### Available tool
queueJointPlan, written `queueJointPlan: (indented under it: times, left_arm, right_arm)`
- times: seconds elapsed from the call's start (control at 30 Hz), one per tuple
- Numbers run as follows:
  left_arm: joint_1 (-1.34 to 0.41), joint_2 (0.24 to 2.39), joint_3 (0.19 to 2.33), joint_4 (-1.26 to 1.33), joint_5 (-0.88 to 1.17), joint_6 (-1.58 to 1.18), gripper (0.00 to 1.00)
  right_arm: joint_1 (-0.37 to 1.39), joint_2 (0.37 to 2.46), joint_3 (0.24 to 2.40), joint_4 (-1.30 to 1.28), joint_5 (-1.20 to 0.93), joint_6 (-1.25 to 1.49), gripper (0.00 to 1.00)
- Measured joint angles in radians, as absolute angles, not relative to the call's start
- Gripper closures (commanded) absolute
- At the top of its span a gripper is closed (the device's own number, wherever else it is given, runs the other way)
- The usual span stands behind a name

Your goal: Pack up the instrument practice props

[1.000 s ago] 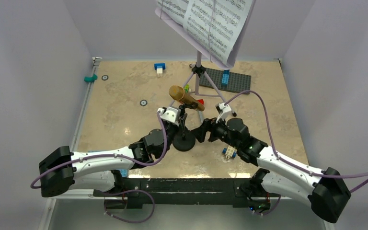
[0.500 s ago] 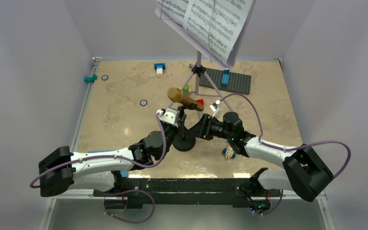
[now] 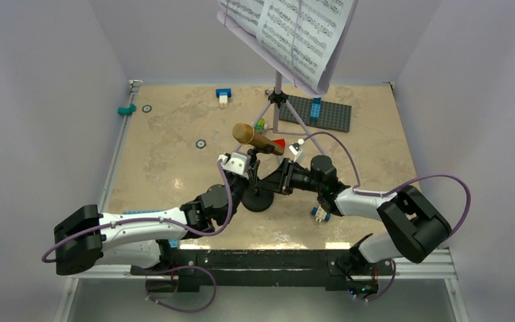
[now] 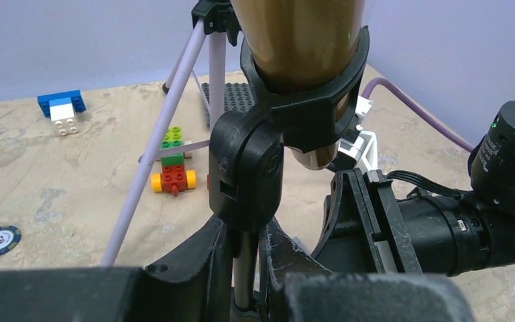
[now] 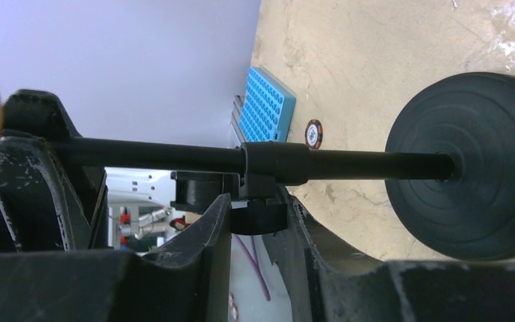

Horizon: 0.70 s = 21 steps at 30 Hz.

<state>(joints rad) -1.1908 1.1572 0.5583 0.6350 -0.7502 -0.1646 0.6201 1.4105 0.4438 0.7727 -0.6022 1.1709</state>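
Your left tool [image 4: 245, 258] is pressed together on the thin pole of the mic stand [image 4: 253, 168], one finger on either side just under the clip. Your right tool [image 5: 260, 228] comes in from the other side, lower down. Its fingers [image 5: 204, 251] are closed around the collar on the same pole, not far from the round black base [image 5: 476, 168].

From above, the left tool [image 3: 251, 176] and right tool [image 3: 273, 182] meet at the mic stand [image 3: 258, 199], which stands near the middle of the tabletop [image 3: 161, 154]. The gold microphone [image 3: 258, 137] sits in the clip, tilted, with its head toward the left.

Just behind it is the music stand [image 3: 278, 100], with the sheet-music pages [image 3: 295, 33] on its desk. Its lavender legs splay out close to both tools, and one leg [image 4: 154, 154] crosses right beside the clip.

Past that leg lie a green, red and yellow toy brick car [image 4: 172, 171], a blue-and-white brick [image 4: 60, 107] and a round chip [image 4: 0, 239]. A grey baseplate [image 3: 322, 111] lies at the back right, and a small brick [image 3: 320, 213] lies beside your right arm.
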Motion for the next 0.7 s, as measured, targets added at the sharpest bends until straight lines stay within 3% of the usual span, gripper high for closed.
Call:
queueJointPlan:
  times: [0.1, 0.63, 0.67, 0.7]
  left_arm:
    - [-1.193, 1.157, 0.558, 0.636, -0.756, -0.165, 1.00]
    - [-1.211, 1.203, 0.582, 0.652, -0.741, -0.165, 1.00]
    - [-1.211, 1.205, 0.583, 0.653, -0.743, -0.165, 1.00]
    - [-1.211, 1.205, 0.584, 0.653, -0.745, -0.165, 1.00]
  right_arm:
    - [0.617, 1.418, 0.444, 0.783, -0.615, 1.174, 1.00]
    - [0.663, 1.206, 0.519, 0.354, -0.452, 0.702, 1.00]
    - [0.676, 1.199, 0.535, 0.318, -0.427, 0.664, 0.98]
    - [0.685, 1.193, 0.547, 0.289, -0.408, 0.636, 0.90]
